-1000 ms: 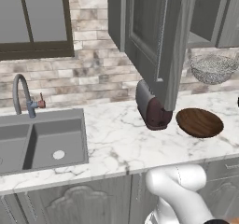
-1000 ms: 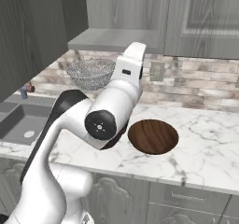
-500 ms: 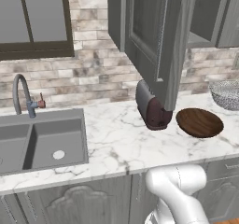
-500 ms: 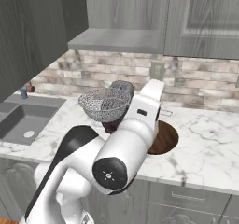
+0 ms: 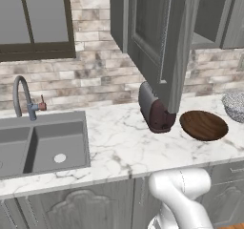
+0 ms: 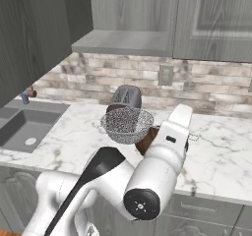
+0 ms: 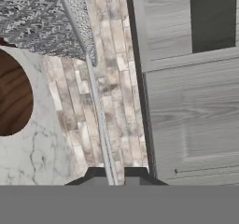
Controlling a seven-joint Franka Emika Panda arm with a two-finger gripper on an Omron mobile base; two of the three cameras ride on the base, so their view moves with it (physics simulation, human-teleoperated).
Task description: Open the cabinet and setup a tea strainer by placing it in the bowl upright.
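**Holding the strainer by its handle above the bowl**

Sink point(image 5: 45, 147) and curved faucet point(image 5: 21, 97) lay left on veined marble counter point(image 5: 119, 142). The cabinet point(image 5: 157, 37) door stood swung open over the toaster point(image 5: 155, 109). Rightward, the wood-grain bowl point(image 5: 204, 125) sat on open counter; the speckled mesh tea strainer point(image 6: 127, 124) hung just above it. The gripper point(image 7: 113, 176), extended over the counter, pinched its thin wire handle point(image 7: 95, 106).

Fine silvery speckled metal mesh on tea strainer point(image 6: 127, 124). Dark brown wood grain, smooth satin sheen, on bowl point(image 5: 204, 125). Matt grey painted panels on cabinet point(image 5: 157, 37). Polished white grey-veined marble on counter point(image 5: 114, 142). Rough mottled stone brick on backsplash point(image 5: 95, 75). Glossy dark red shell on toaster point(image 5: 155, 109).
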